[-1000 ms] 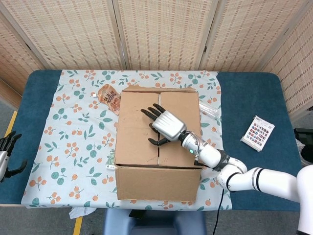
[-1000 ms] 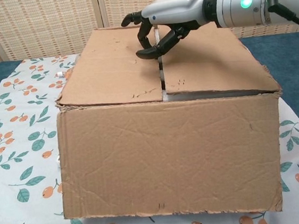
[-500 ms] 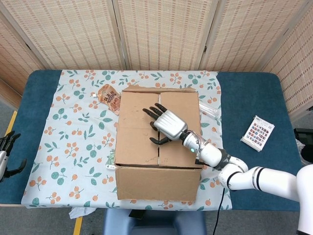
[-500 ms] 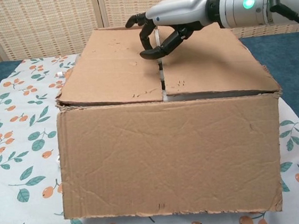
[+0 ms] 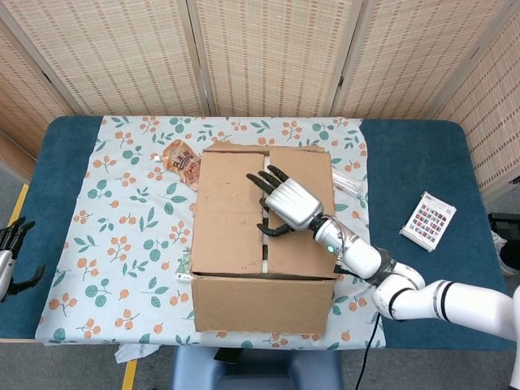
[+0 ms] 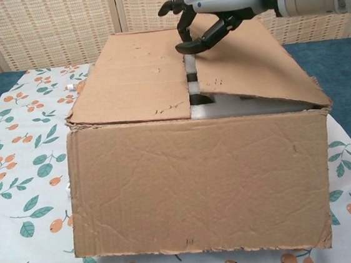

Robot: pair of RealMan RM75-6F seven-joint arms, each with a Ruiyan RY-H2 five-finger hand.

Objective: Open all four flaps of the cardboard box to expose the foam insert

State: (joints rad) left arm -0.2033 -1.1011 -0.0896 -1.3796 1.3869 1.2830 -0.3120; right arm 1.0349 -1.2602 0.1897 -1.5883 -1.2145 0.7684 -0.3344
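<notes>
The cardboard box (image 5: pixel 244 302) stands mid-table on the floral cloth. Its left top flap (image 5: pixel 227 211) lies flat. My right hand (image 5: pixel 288 205) is over the centre seam, fingers hooked on the inner edge of the right top flap (image 5: pixel 305 166). In the chest view that right flap (image 6: pixel 250 67) is tilted up at the seam under my right hand (image 6: pixel 224 0), and white foam (image 6: pixel 223 106) shows in the gap beneath it. My left hand (image 5: pixel 10 252) hangs open beside the table's left edge, far from the box.
A snack packet (image 5: pixel 183 162) lies by the box's far left corner. A clear plastic item (image 5: pixel 348 185) sits to the right of the box. A printed card (image 5: pixel 428 220) lies on the blue tabletop at the right. Woven screens stand behind.
My right hand has moved right and up along the seam, and the right flap's inner edge has risen with it, opening a gap that shows foam. The left hand has not moved.
</notes>
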